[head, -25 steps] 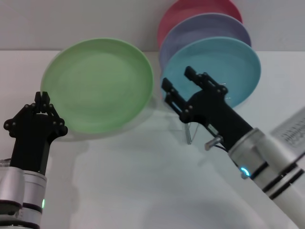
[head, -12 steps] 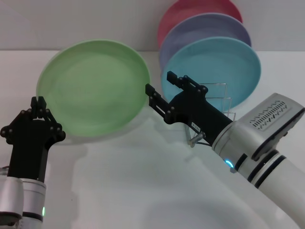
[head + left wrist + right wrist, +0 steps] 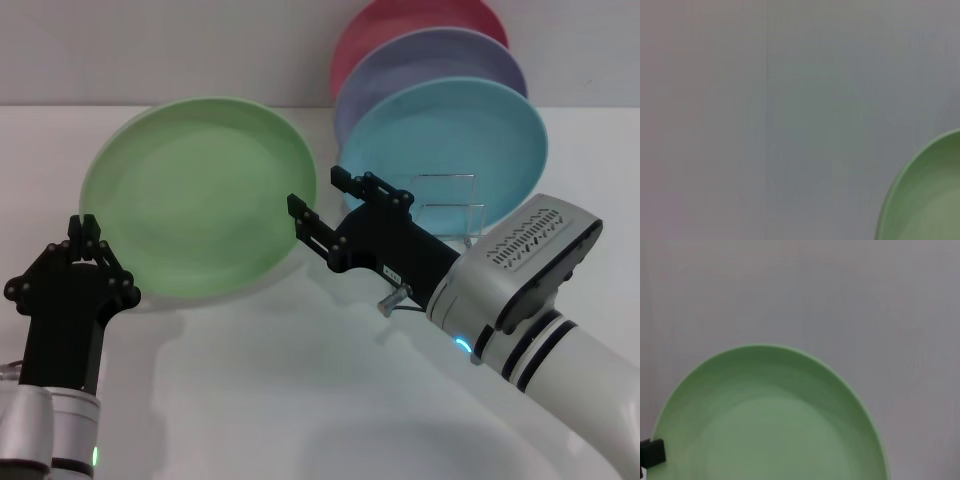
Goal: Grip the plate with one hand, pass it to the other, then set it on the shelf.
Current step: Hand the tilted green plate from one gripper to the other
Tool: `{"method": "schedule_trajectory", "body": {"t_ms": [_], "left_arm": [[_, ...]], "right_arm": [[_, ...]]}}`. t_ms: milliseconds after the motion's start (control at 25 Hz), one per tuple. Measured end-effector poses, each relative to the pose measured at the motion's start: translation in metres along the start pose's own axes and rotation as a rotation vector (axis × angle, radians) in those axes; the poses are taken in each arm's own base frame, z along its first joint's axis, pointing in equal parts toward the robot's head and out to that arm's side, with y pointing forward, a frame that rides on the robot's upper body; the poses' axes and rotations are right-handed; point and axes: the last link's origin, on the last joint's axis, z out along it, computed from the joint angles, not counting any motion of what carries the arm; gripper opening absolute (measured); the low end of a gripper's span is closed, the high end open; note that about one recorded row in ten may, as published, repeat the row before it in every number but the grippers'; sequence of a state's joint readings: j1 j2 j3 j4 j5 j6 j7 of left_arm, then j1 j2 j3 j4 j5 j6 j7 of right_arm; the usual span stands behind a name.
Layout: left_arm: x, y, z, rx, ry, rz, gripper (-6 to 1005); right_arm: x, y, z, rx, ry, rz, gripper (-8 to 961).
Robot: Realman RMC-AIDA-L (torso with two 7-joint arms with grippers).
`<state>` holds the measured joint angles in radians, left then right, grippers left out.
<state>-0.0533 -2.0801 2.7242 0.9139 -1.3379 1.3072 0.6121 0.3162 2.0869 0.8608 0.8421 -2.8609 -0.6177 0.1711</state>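
Head view: your left gripper (image 3: 88, 226) is clenching one green plate (image 3: 205, 190), lifted over the tabletop's (image 3: 300, 380) left side. Right gripper (image 3: 320, 205), fingers spread, is reaching its rim. Three plates are standing at the shelf (image 3: 450, 205): turquoise plate (image 3: 470, 130), lavender plate (image 3: 440, 55), pink plate (image 3: 400, 20).

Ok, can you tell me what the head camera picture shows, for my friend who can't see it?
The left gripper holds a big light green plate up by its rim, while the right gripper, open, reaches for its other side. Behind stand a turquoise plate, a lavender plate and a pink plate in a wire rack.
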Motion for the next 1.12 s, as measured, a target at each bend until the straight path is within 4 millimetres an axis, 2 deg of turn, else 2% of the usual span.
{"method": "schedule_trajectory", "body": {"t_ms": [560,800,1120], "left_arm": [[0.0003,0.0033,-0.0048,-0.001,0.0,0.01,53],[0.0003,0.0044,-0.0057,-0.005,-0.002,0.009,54],[0.0001,0.0054,-0.0066,-0.01,-0.002,0.009,56]], "right_arm": [[-0.0005,-0.0005,0.0032,-0.004,0.002,-0.01,599],[-0.0013,-0.0021,0.0038,-0.002,-0.003,-0.013,389],[-0.0017,-0.0035,0.0039,0.002,-0.005,-0.011,349]]}}
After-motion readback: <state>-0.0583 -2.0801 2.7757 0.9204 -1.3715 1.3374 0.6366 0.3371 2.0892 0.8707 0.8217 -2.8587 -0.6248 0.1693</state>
